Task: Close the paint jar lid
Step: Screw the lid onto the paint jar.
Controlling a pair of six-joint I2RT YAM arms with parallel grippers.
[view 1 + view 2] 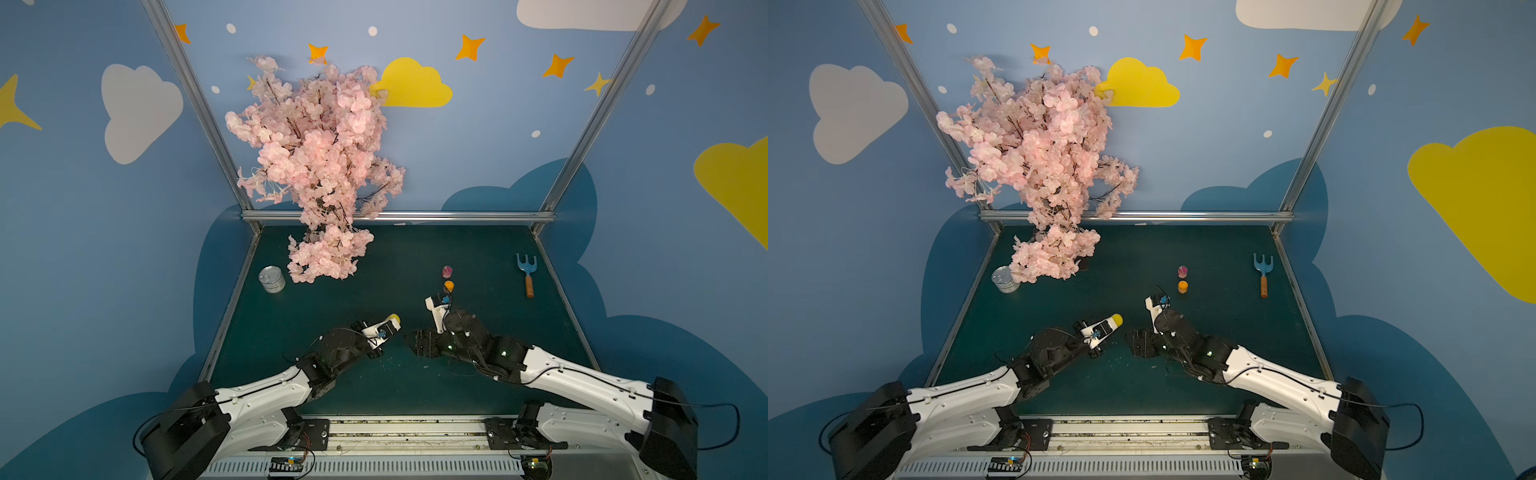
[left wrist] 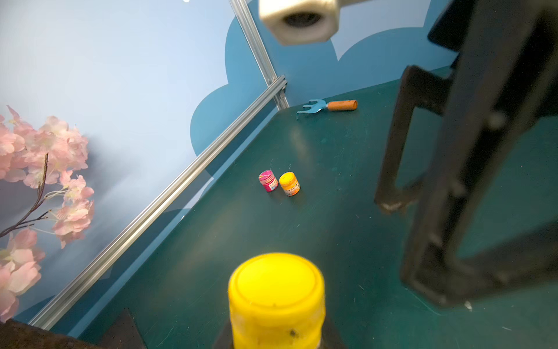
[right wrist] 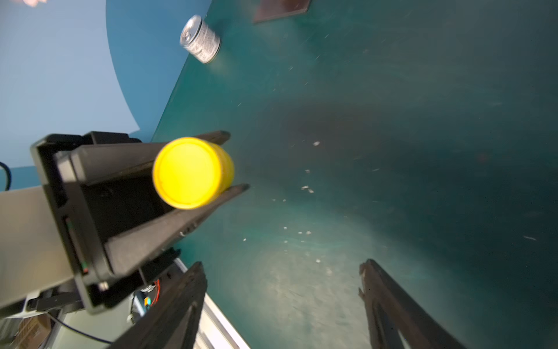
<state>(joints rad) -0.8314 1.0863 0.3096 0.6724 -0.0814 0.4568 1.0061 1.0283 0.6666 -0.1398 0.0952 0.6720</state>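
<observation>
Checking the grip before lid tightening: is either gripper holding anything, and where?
The left gripper clamps the yellow paint jar by its sides; the right gripper is open, holding nothing.

— The jar point(image 3: 193, 172)?
— Yellow plastic, smooth, with a mild sheen on the lid. The left fingers point(image 3: 169, 229) look like matt black plastic.
— And the table point(image 3: 392, 90)?
— Dark green, matt, scuffed and flecked with pale bits. The can point(image 3: 200, 39) is shiny metal with a paper-like label.
— The rake point(image 2: 326, 106)?
— Glossy blue head, wooden handle. The rails point(image 1: 399, 216) are brushed metal; the blossoms point(image 1: 316, 158) look like cloth.
</observation>
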